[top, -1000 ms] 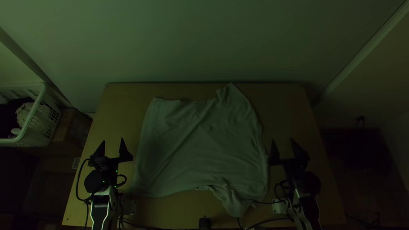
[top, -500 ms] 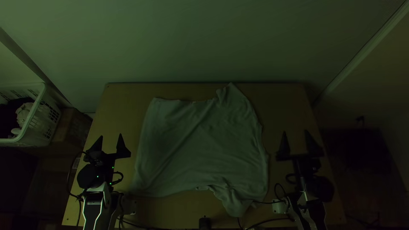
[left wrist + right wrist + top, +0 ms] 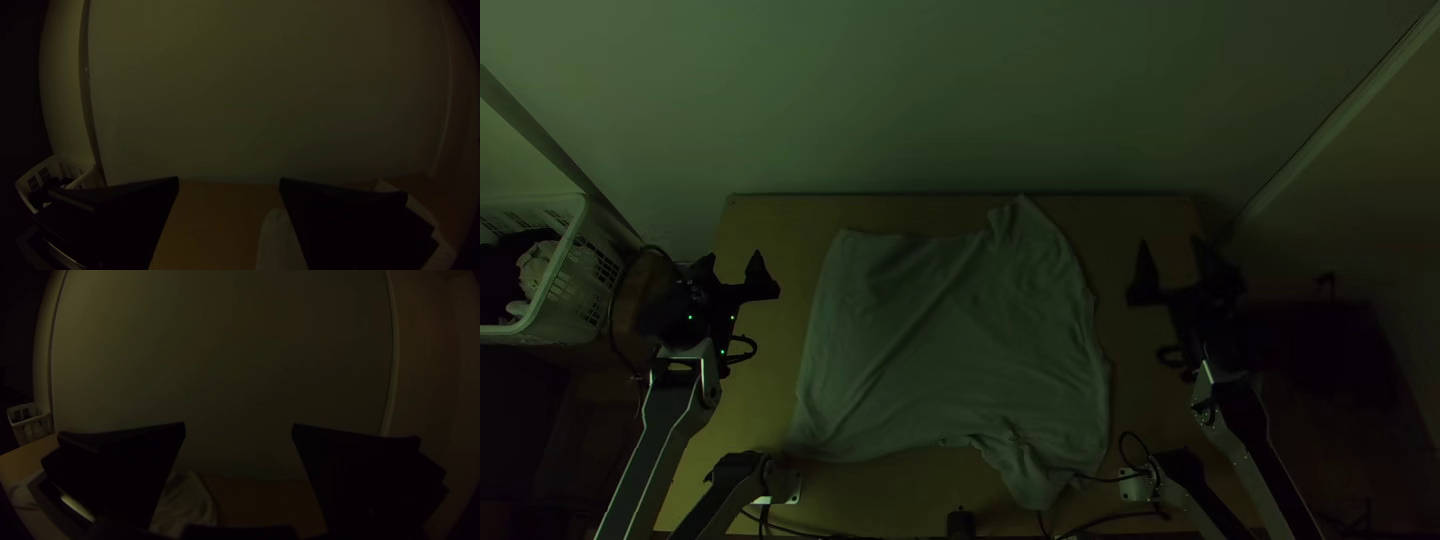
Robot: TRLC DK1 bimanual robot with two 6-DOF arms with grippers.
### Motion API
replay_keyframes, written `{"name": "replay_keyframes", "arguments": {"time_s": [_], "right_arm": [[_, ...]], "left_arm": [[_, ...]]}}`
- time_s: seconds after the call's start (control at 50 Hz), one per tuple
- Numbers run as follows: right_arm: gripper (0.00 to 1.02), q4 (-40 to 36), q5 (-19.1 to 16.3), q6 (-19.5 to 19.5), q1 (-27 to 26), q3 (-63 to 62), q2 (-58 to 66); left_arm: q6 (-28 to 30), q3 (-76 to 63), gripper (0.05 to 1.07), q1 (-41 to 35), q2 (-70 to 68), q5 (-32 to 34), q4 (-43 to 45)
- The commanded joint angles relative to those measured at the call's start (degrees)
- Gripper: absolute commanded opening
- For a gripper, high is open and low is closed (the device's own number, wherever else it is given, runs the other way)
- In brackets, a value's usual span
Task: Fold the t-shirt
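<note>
Top view has the left gripper [image 3: 731, 258] and right gripper [image 3: 1170, 246] advanced, both wide and empty, flanking the unmoved, spread t-shirt [image 3: 950, 340], probably preparing a fold.

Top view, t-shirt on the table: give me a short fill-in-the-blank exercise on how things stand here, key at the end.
In the top view, the t-shirt lies ____ the left gripper and the right gripper.
Both grippers are ____, not shut.
The white basket is beyond the table's ____ edge.

Missing words: between; open; left.
</note>
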Motion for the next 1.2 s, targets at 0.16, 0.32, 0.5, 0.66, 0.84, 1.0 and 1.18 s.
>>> {"name": "replay_keyframes", "arguments": {"time_s": [0.16, 0.32, 0.5, 0.66, 0.84, 1.0, 1.18], "right_arm": [[0.98, 0.5, -1.0, 0.2, -0.3, 14.4, 18.1], [0.98, -2.3, -1.3, 1.8, -0.3, 21.8, 27.1], [0.98, -9.9, -1.9, 4.6, -0.3, 31.2, 36.6], [0.98, -16.2, -2.8, 7.2, -0.3, 38.1, 43.7], [0.98, -24.1, -4.6, 12.1, -0.9, 45.3, 51.6], [0.98, -31.7, -6.1, 14.0, -1.2, 52.3, 58.3], [0.98, -35.0, -9.0, 16.0, -1.6, 56.6, 63.8]], "left_arm": [[0.8, 17.3, 1.02, -2.0, 16.1, 0.6, -4.5], [0.8, 24.5, 1.02, -3.6, 24.7, 0.6, -7.6], [-0.1, 32.0, 1.02, -5.1, 34.5, 0.6, -13.2], [-2.6, 41.2, 1.02, -5.6, 43.6, 0.7, -19.8], [-3.6, 52.8, 1.02, -5.6, 55.1, 0.6, -30.8], [-4.3, 57.0, 1.02, -5.5, 60.2, 0.7, -33.6], [-4.5, 63.1, 1.01, -5.5, 67.0, 1.3, -38.2]]}}
